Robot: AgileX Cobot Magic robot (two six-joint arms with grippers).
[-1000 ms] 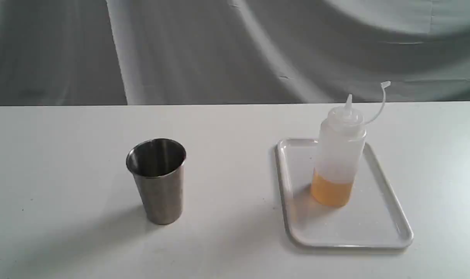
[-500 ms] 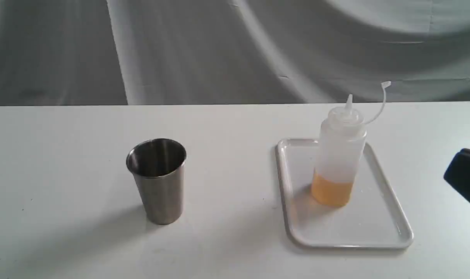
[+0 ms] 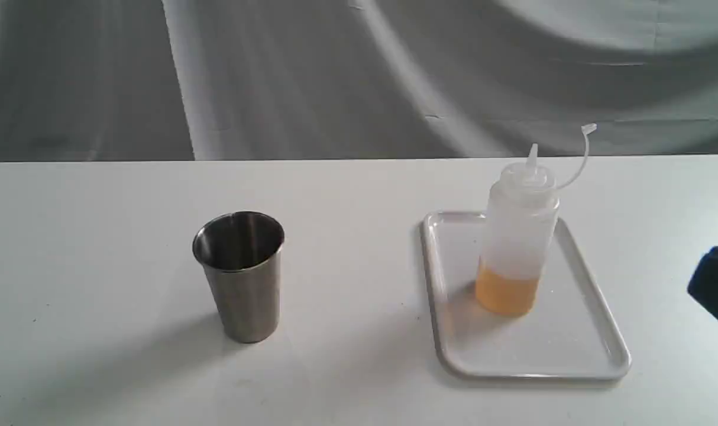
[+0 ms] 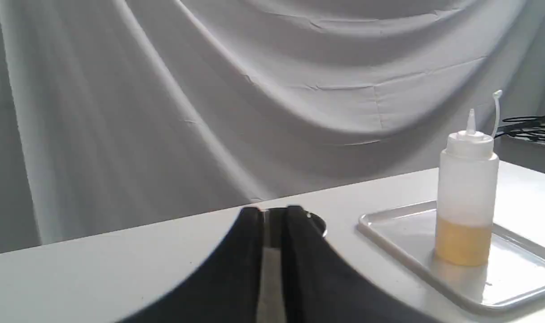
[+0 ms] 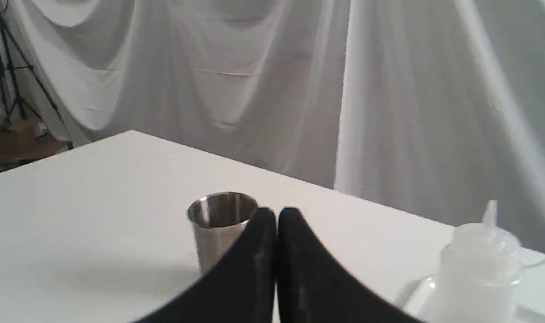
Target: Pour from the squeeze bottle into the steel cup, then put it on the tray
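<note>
squeeze bottle [image 3: 518, 236] upright on tray [image 3: 578, 358], steel cup [image 3: 241, 278] well apart, cloth backdrop [image 3: 311, 77] behind, R gripper [image 5: 276, 214] pinched together, L gripper [image 4: 272, 214] unclear

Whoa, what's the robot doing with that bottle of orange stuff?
Nothing is being held right now. The squeeze bottle stands upright on the tray, cap off its nozzle, with orange liquid low inside. The steel cup stands alone on the table, apart from the tray. The right gripper is off to the side of the tray, jaws shut and empty. The left gripper holds nothing either.
</note>
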